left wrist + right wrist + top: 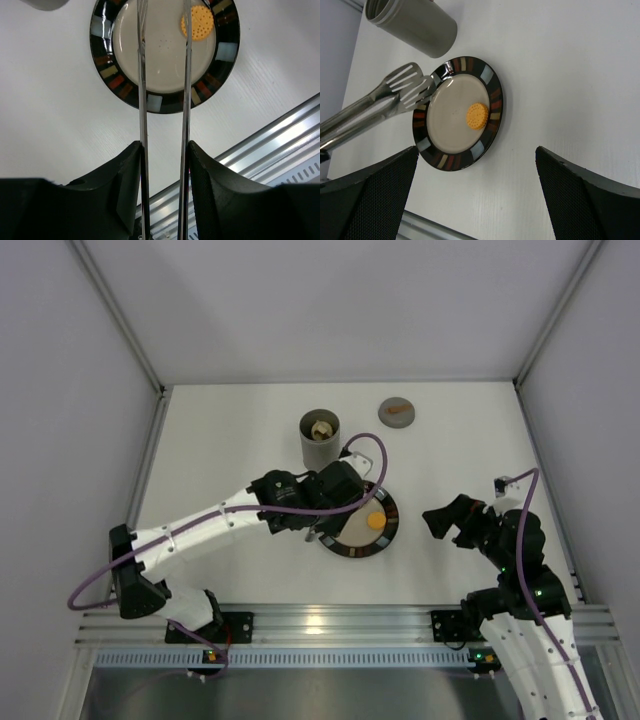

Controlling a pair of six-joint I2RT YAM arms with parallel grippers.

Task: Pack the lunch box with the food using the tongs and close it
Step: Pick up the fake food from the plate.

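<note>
Through my left claw (164, 170) the tongs (141, 100) shoot off the top edge, tips gone, and the plate (102, 70) loses its far rim up there too. From above, my left arm (300, 490) blankets the plate's far-left side and almost all of the tongs. Something pale sits down in the lunch box (318, 452), far too small to name!
</note>
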